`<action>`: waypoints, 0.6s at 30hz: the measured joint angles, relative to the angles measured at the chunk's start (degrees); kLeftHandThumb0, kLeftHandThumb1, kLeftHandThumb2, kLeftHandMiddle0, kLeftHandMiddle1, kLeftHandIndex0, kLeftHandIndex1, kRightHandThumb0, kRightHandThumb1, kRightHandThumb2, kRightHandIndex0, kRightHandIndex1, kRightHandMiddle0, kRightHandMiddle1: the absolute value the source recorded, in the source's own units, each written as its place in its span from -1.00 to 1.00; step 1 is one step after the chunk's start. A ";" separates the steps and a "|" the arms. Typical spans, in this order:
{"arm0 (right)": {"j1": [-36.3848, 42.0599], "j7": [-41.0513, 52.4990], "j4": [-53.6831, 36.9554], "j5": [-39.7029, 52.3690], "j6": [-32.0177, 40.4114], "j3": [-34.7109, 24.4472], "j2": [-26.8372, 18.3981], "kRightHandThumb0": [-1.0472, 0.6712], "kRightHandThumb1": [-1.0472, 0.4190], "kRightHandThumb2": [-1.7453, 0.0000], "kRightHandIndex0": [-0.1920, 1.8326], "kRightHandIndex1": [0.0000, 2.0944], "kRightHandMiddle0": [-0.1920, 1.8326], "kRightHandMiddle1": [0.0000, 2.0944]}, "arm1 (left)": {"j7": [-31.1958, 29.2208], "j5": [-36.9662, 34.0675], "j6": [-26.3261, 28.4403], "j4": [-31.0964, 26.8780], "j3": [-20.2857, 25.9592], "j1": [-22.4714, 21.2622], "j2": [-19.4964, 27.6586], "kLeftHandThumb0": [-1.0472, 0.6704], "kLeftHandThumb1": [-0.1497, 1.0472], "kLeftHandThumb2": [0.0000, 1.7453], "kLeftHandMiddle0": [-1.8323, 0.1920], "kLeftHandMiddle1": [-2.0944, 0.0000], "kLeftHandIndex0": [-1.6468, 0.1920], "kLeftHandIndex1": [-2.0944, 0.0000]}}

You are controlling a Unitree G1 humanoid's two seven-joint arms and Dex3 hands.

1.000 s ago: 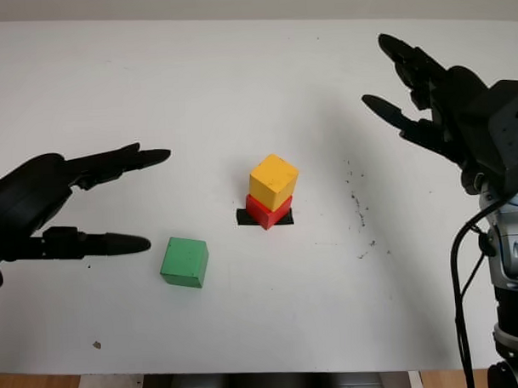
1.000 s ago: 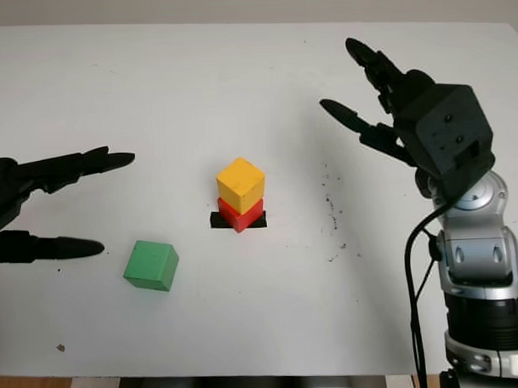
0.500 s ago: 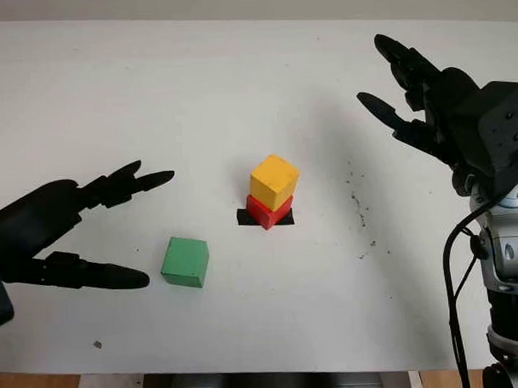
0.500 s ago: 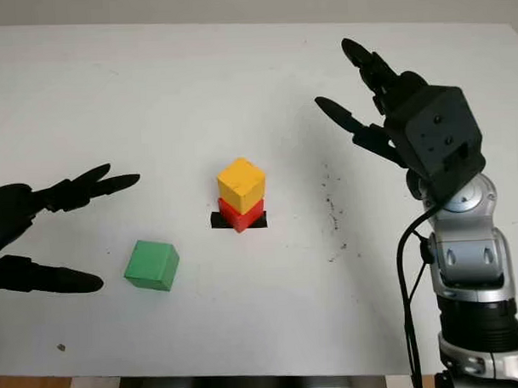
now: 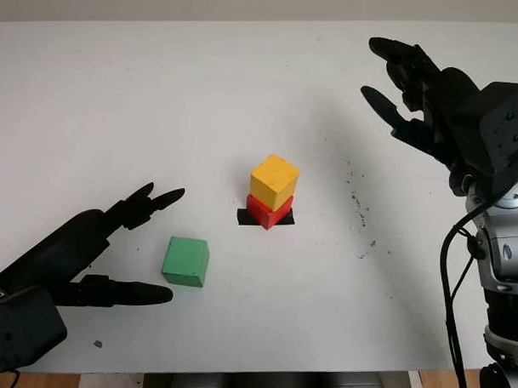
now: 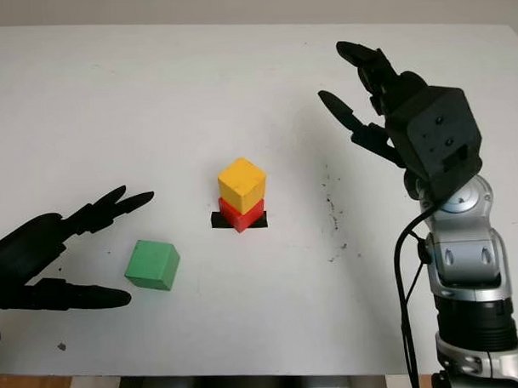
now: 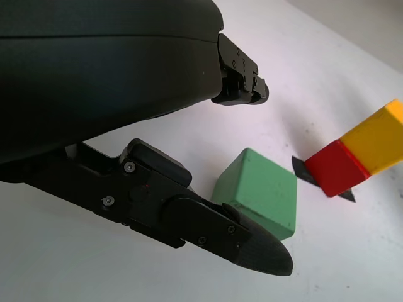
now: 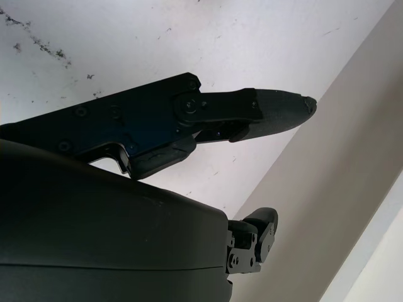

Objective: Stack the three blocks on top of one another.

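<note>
Left hand (image 5: 116, 250), empty and open, sits lower left flanking the green block (image 5: 186, 261), probably lining up a grab. Yellow block (image 5: 274, 181) tops red block (image 5: 269, 212) mid-frame. Right hand (image 5: 408, 87), open too, hangs upper right.

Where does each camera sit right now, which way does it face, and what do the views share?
Left and right eye views: on the head, looking down at the white table; left hand at lower left, right hand raised at right.
Left wrist view: beside the open left hand, facing the green block.
Right wrist view: beside the open right hand, facing the table's far edge.
Shared by all but the right wrist view: green block, yellow block on red block.
</note>
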 measured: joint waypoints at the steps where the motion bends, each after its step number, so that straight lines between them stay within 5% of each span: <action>1: 0.00 0.00 0.00 0.01 0.00 0.04 0.01 -0.60 -1.00 0.56 -0.74 -0.94 -0.95 -0.29 | 0.11 0.55 0.21 -0.07 -0.32 0.26 0.00 -0.77 0.78 -0.94 0.88 0.95 0.53 0.94; 18: 0.00 -0.55 -0.22 0.11 0.71 0.14 0.07 -0.54 -1.00 0.43 -0.74 -0.94 -1.00 -0.26 | 1.22 5.68 -1.85 -0.42 -2.69 1.09 0.18 -0.66 0.74 -0.94 0.81 0.94 0.35 0.89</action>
